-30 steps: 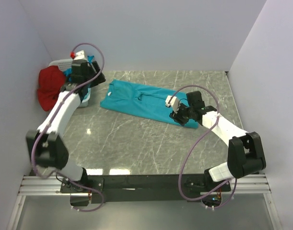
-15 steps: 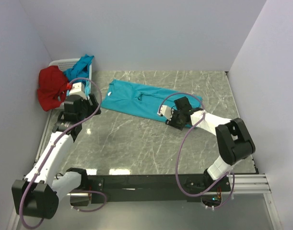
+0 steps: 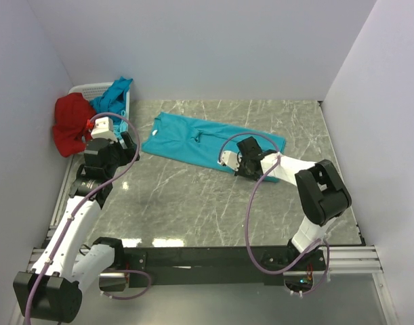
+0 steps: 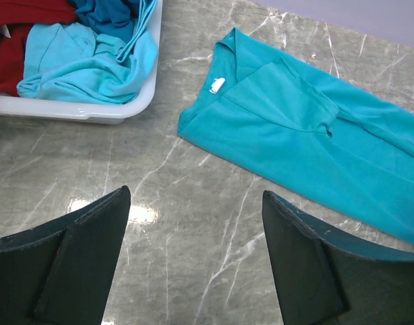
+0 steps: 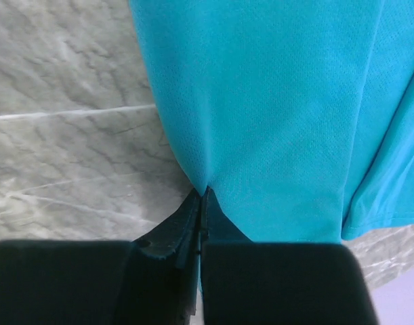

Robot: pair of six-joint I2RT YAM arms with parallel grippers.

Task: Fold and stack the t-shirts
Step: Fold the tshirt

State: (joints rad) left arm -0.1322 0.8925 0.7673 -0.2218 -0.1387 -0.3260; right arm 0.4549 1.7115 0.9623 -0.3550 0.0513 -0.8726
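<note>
A turquoise t-shirt (image 3: pixel 200 142) lies spread flat across the middle of the table, its collar and white label toward the left (image 4: pixel 220 84). My right gripper (image 3: pixel 235 164) is low at the shirt's near edge. Its jaws are shut, pinching a small peak of the turquoise cloth (image 5: pixel 261 101) at the tips (image 5: pixel 205 193). My left gripper (image 3: pixel 122 152) hovers open over bare table between the basket and the shirt, with nothing between its fingers (image 4: pixel 196 193). A red t-shirt (image 3: pixel 71 122) hangs over the basket's left side. More turquoise t-shirts (image 4: pixel 91 61) are bunched inside the basket.
The white plastic basket (image 3: pixel 91 88) stands in the far left corner against the walls, and its rim (image 4: pixel 125 112) shows in the left wrist view. Grey marble table top (image 3: pixel 193 203) lies in front of the shirt. Walls close in the left, back and right sides.
My right gripper came down onto the shirt's near edge and shut on the cloth. My left arm drew back from the basket toward the near side, its jaws widening slightly.
</note>
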